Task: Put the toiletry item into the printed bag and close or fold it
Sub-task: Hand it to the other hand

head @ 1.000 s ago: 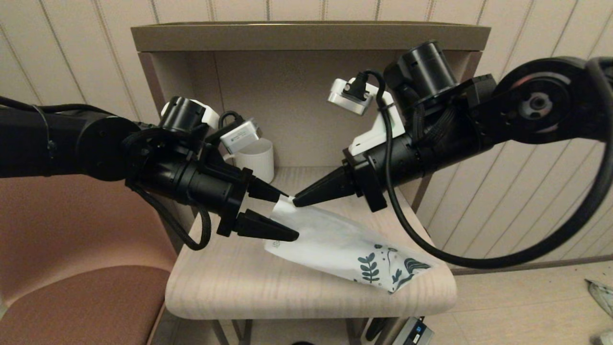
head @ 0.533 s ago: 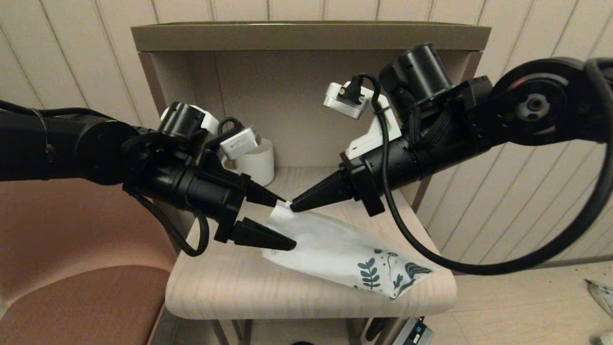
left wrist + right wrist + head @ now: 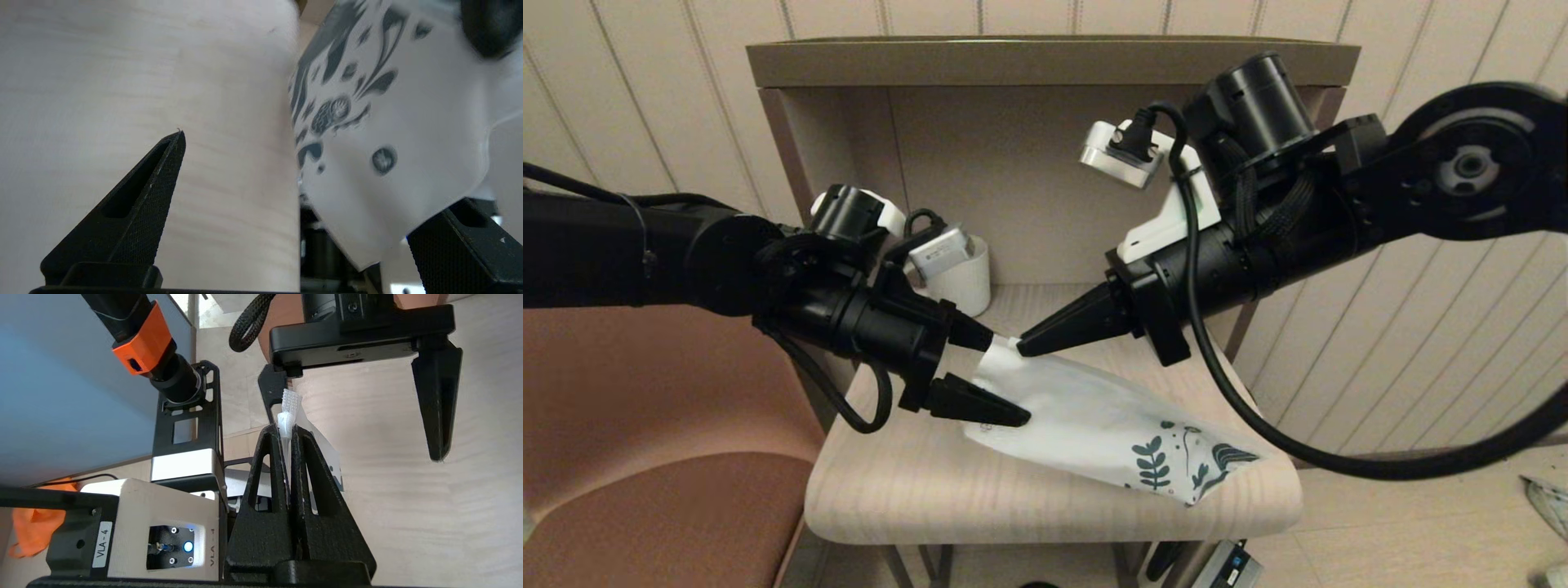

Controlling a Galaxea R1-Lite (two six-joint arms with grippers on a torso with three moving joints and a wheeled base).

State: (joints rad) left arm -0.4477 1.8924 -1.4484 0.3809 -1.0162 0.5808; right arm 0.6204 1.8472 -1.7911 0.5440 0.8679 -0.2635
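The printed bag [image 3: 1094, 416] lies slanted across the small wooden table [image 3: 915, 482], its leaf-printed end [image 3: 1184, 465] toward the front right. My right gripper [image 3: 1021, 347] is shut on the bag's raised far-left corner. In the right wrist view a ribbed white strip [image 3: 288, 410] pokes out past the closed right gripper [image 3: 288, 430]; I cannot tell whether it is the bag's edge or the toiletry item. My left gripper [image 3: 1010, 380] is open and straddles the bag's plain end. Its lower finger [image 3: 980, 404] is over the bag [image 3: 408, 122].
A white mug [image 3: 960, 282] stands at the back left of the table, inside a shelf niche with walls behind and above. A reddish chair [image 3: 645, 490] sits to the left. The table's rounded front edge is close to the bag's printed end.
My left gripper has shifted slightly down at the bag's plain end, still open. The right gripper keeps its pinch on the corner and has barely moved.
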